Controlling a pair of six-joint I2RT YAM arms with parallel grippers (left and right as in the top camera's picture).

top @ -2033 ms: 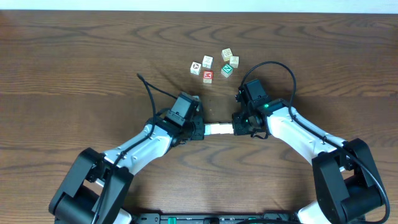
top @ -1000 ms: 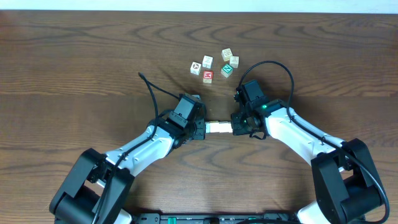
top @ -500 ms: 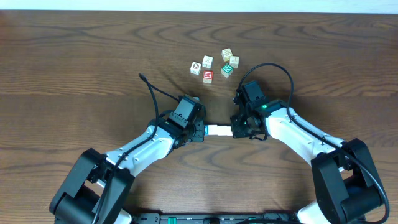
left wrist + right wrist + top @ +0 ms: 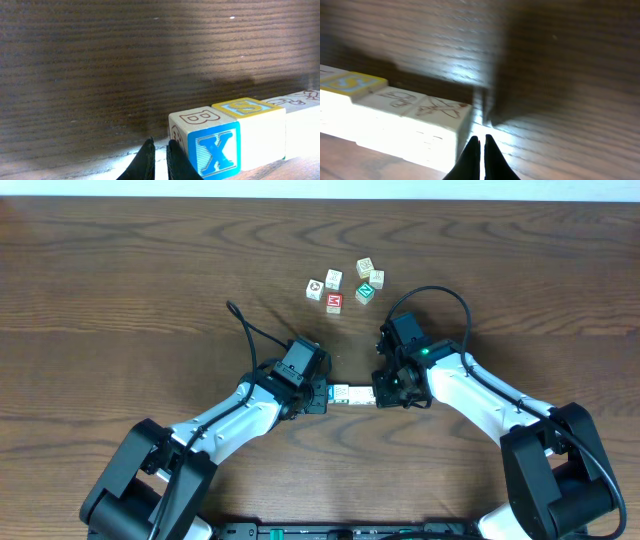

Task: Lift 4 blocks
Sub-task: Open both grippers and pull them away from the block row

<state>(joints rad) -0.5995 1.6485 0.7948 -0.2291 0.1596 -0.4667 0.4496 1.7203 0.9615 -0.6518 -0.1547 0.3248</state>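
Four blocks (image 4: 350, 393) form one straight row between my two grippers at the table's middle. In the left wrist view the row's near end is a cream block with a blue-framed blue X (image 4: 214, 151). Behind it come a block with a yellow-framed S on top (image 4: 248, 108) and cream ones (image 4: 300, 100). My left gripper (image 4: 160, 159) is shut, empty, its side against the X block's end. My right gripper (image 4: 481, 152) is shut and empty, pressed beside the cream block (image 4: 437, 117) at the other end. Whether the row rests on the table, I cannot tell.
Several loose cubes sit in a cluster farther back, among them a red-faced cube (image 4: 334, 302) and a green diamond-faced cube (image 4: 365, 293). Both arms reach in from the near edge and meet at the row. A black cable (image 4: 245, 330) loops above the left arm.
Both grippers and the row between them have shifted slightly toward the near edge of the table. The left fingers now show a hair more gap.
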